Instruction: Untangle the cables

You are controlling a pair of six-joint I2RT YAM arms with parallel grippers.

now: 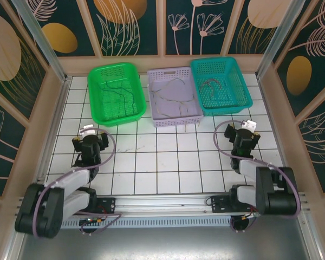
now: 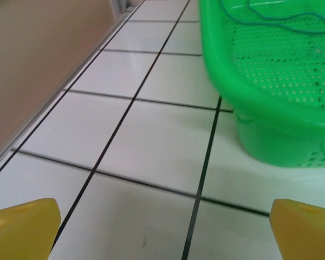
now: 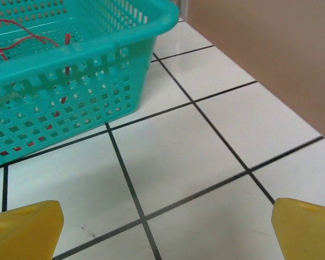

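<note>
Thin cables (image 1: 173, 95) lie tangled in the lilac middle basket (image 1: 175, 120). More thin wires (image 1: 119, 89) rest in the green basket (image 1: 115, 120), seen as dark strands (image 2: 281, 19) in the left wrist view. Red wires (image 3: 21, 35) lie in the teal basket (image 3: 70, 65), also (image 1: 212, 85) from above. My left gripper (image 1: 90, 133) hovers low over the tiles in front of the green basket, open, its yellow fingertips (image 2: 21, 227) wide apart with nothing between them. My right gripper (image 1: 247, 128) stands open near the teal basket (image 1: 223, 109), its yellow fingertips (image 3: 21, 230) holding nothing.
Three baskets stand in a row at the back of the white tiled table (image 1: 168, 162). Beige side walls (image 1: 49, 124) close in left and right. A metal rail (image 1: 162, 208) carries both arm bases at the near edge.
</note>
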